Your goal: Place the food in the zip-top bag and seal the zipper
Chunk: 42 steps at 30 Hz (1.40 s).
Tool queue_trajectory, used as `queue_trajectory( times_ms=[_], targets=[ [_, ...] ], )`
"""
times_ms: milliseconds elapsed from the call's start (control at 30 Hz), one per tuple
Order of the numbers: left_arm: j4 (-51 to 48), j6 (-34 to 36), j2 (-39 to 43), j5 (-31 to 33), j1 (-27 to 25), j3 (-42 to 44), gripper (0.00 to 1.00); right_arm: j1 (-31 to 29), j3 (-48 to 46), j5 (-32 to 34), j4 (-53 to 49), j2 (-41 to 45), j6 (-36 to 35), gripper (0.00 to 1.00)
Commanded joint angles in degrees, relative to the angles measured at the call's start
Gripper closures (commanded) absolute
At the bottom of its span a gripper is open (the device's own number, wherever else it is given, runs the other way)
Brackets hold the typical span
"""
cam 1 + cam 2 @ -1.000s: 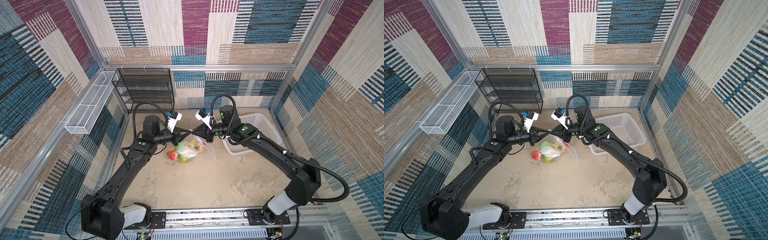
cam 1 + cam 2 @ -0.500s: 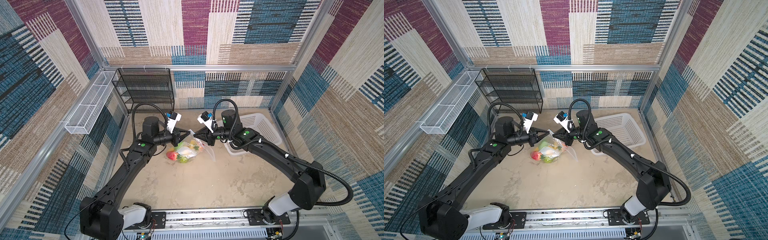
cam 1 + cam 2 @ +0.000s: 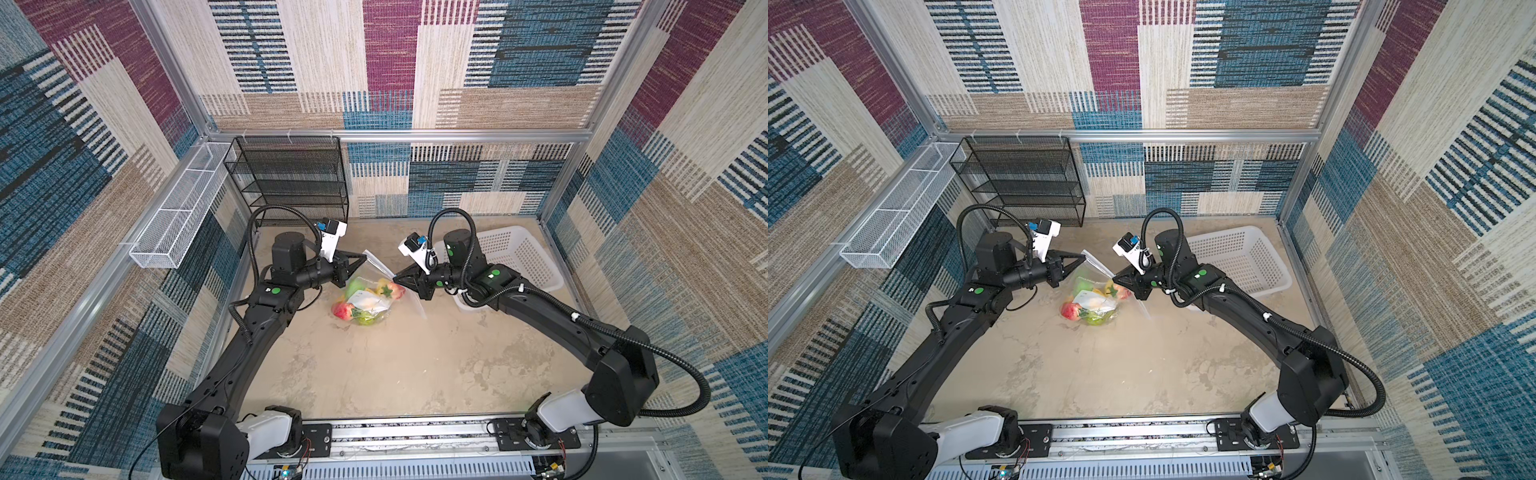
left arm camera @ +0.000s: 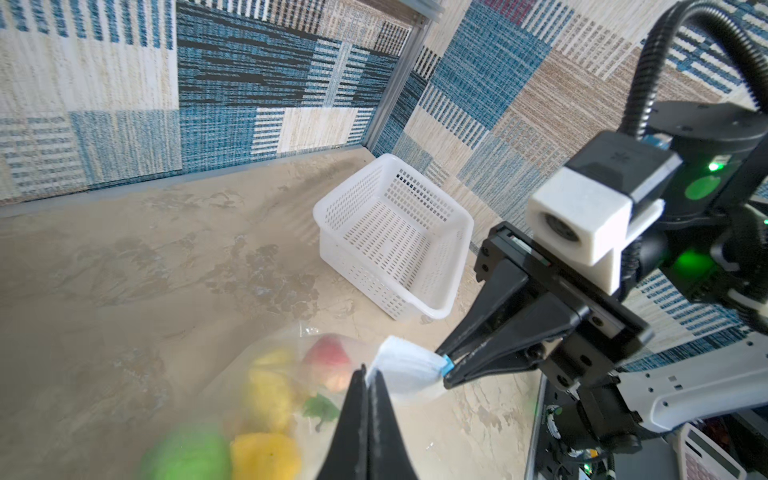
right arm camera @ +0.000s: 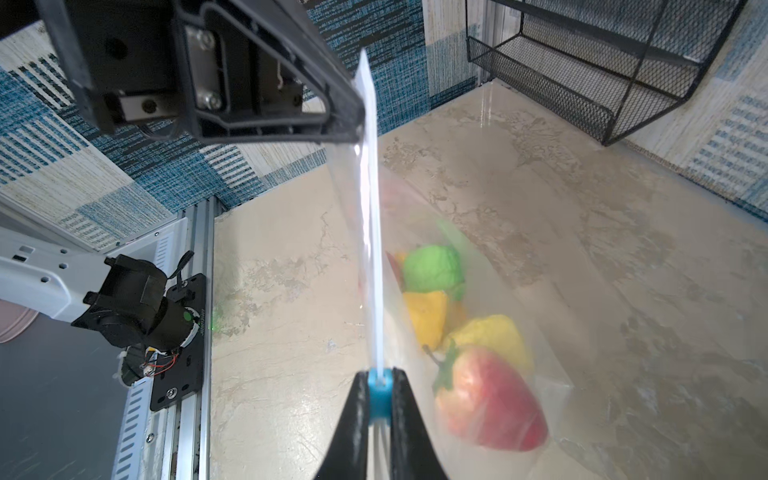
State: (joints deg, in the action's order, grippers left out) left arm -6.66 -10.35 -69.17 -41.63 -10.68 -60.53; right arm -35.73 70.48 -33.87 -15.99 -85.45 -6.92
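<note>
Right pincer (image 5: 379,376) grips the blue slider (image 5: 380,395), left pincer (image 4: 368,376) clamps the zip-top bag (image 3: 365,301) corner (food (image 3: 343,309) inside, just left of centre on worktop (image 3: 374,374)); advise pulling taut, straight along the zipper (image 5: 371,249).

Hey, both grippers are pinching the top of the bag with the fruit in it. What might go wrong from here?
1. The right gripper pinches only the small blue slider. It may slip off, leaving the zipper partly open.
2. The left gripper holds just a thin edge of the zip-top bag, so tension could pull the plastic free.
3. In the left wrist view the zipper looks curled beside the slider, so it might jam there.
</note>
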Motion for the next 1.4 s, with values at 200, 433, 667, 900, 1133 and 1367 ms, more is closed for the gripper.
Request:
queue_trajectory(
  times_ms=[200, 433, 667, 900, 1133, 1367],
  targets=[
    [4.35, -1.17, 0.35, 4.84, 4.06, 0.15, 1.0, 0.04, -3.25, 3.14, -6.05, 1.68, 1.2, 0.92],
    [4.81, -1.6, 0.0, 5.52, 5.66, 0.5, 1.0, 0.04, -5.98, 4.32, -6.6, 3.23, 1.67, 0.92],
    [4.83, -1.76, -0.44, 5.51, 5.69, 0.51, 1.0, 0.04, -10.15, 6.15, -7.13, 6.02, 2.85, 0.92],
    [5.25, -2.29, -0.71, 5.0, 5.71, 0.57, 1.0, 0.06, -13.38, 8.11, -7.46, 9.01, 3.67, 0.92],
    [4.99, -2.01, -0.39, 5.21, 5.69, 0.5, 1.0, 0.07, -15.41, 9.33, -8.62, 10.78, 4.34, 0.92],
    [3.78, -1.6, -0.18, 7.84, 5.68, 0.34, 1.0, 0.13, -16.73, 9.7, -8.66, 12.14, 4.94, 0.92]
  ],
)
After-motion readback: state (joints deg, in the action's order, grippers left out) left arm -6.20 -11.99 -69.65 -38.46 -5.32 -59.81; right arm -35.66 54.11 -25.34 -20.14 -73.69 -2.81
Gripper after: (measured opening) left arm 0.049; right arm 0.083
